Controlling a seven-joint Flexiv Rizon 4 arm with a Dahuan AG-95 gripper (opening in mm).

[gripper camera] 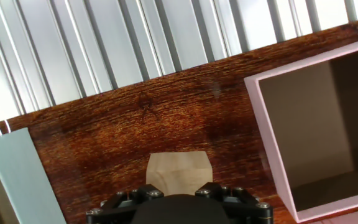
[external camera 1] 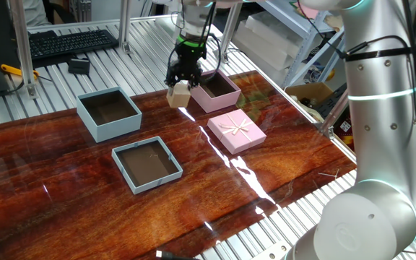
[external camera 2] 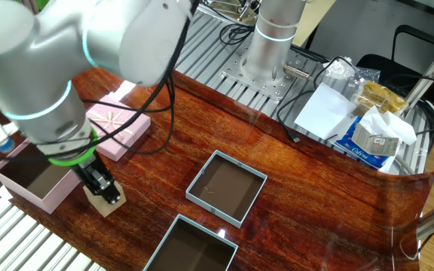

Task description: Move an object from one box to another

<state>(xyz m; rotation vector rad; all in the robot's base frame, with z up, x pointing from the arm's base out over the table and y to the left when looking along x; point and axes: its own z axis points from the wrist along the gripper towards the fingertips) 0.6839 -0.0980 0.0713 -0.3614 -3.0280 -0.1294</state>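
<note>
My gripper [external camera 1: 181, 85] is shut on the small tan wooden cube [external camera 1: 180, 94] and holds it in the air, just left of the pink box [external camera 1: 218, 91] with the dark inside. In the other fixed view the cube [external camera 2: 105, 199] hangs beside the pink box [external camera 2: 30, 181]. In the hand view the cube [gripper camera: 179, 171] shows between the black fingers [gripper camera: 122, 200], with the pink box [gripper camera: 319, 130] at right and an edge of the pale blue-grey tall box [gripper camera: 17, 180] at left. The tall blue-grey box [external camera 1: 108, 112] stands further left on the table.
A shallower blue-grey tray [external camera 1: 147, 165] lies near the table's front. A flat pink lid with a bow [external camera 1: 236, 131] lies right of centre. A keyboard [external camera 1: 71, 43] and metal frame legs stand at the back. Paper and packets [external camera 2: 368, 124] lie at the far side.
</note>
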